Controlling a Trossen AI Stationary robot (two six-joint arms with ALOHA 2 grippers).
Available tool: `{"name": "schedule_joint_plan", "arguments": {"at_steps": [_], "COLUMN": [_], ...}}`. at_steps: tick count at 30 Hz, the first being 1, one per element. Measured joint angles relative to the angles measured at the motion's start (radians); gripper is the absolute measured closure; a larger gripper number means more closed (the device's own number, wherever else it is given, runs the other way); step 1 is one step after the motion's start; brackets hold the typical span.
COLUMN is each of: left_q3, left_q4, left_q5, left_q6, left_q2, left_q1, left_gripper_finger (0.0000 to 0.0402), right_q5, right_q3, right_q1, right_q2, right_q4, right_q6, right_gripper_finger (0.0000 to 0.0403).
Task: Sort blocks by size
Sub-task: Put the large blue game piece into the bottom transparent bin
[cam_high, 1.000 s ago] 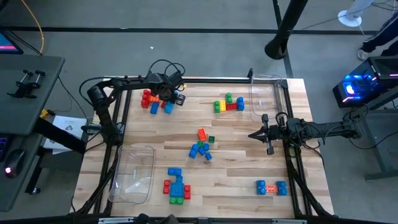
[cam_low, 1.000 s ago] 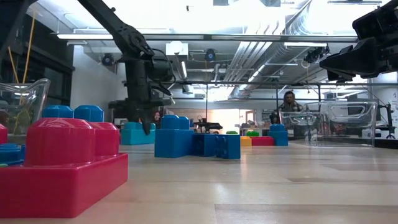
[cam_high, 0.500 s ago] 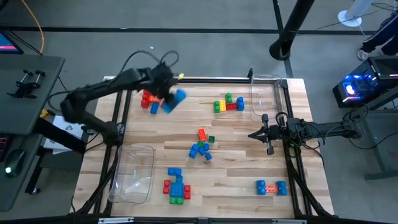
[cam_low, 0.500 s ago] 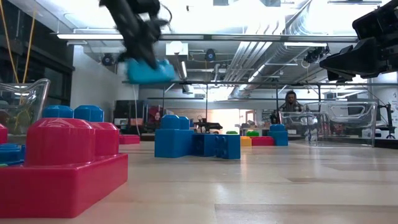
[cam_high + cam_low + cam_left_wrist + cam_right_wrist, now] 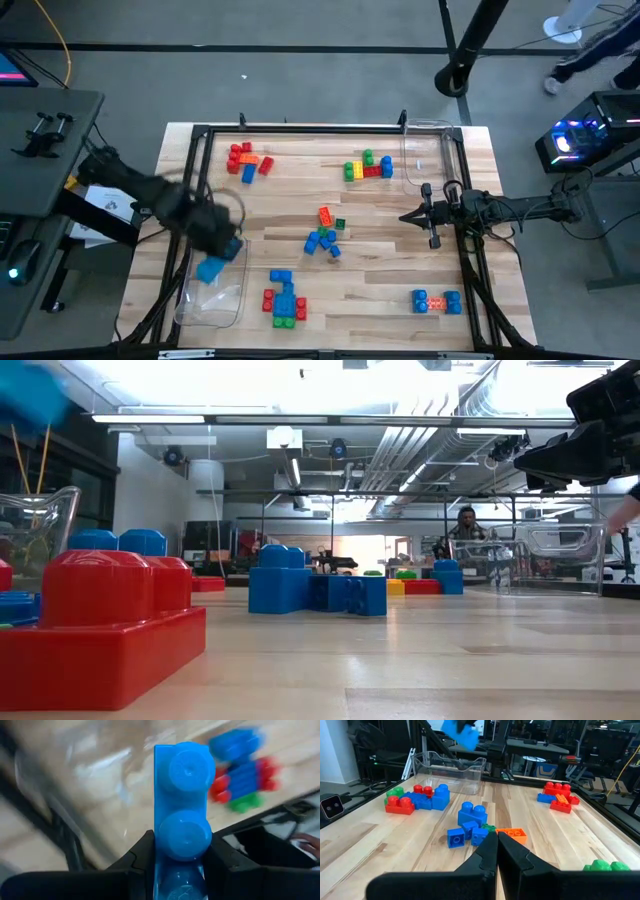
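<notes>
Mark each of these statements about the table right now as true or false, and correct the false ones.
1. The left gripper holds a light blue studded plastic brick. True.
2. That brick hangs over the clear plastic tub at the table's left side. True.
3. The right gripper has its jaws wide open. False: they are shut, with nothing between them.
4. The second clear plastic tub holds several bricks. False: it looks empty.
5. The wooden table still carries scattered bricks. True.
</notes>
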Motion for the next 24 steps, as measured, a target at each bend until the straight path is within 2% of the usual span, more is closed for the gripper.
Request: {"name": "schedule_joint_plan", "arguments": {"at_steps": [2, 5, 8, 13, 16, 19, 21, 24], "left_q3": [-0.054, -0.124, -0.159, -0.160, -0.160, -0.160, -0.159, -0.154], "left_q4": [0.045, 0.138, 0.198, 0.190, 0.184, 0.274, 0.401, 0.552], "left_q5": [0.062, 0.120, 0.126, 0.126, 0.104, 0.001, -0.061, -0.024], "left_q6": [-0.104, -0.173, -0.187, -0.128, -0.055, 0.072, 0.207, 0.489], "left_q2": [0.012, 0.030, 0.035, 0.021, -0.003, -0.037, -0.048, -0.002], "left_q1": [-0.055, -0.104, -0.117, -0.099, -0.068, -0.007, 0.064, 0.183], "left_gripper_finger": [0.0318, 0.0312, 0.0250, 0.0145, 0.0116, 0.0109, 0.0110, 0.0114], "right_q5": [0.000, 0.000, 0.000, 0.000, 0.000, 0.000, 0.000, 0.000], "right_q3": [0.000, 0.000, 0.000, 0.000, 0.000, 0.000, 0.000, 0.000], "right_q1": [0.000, 0.000, 0.000, 0.000, 0.000, 0.000, 0.000, 0.000], "right_q2": [0.000, 0.000, 0.000, 0.000, 0.000, 0.000, 0.000, 0.000], "right_q4": [0.000, 0.000, 0.000, 0.000, 0.000, 0.000, 0.000, 0.000], "right_q6": [0.000, 0.000, 0.000, 0.000, 0.000, 0.000, 0.000, 0.000], "right_gripper_finger": [0.0402, 0.0402, 0.0402, 0.0402, 0.0402, 0.0402, 0.0402, 0.0402]}}
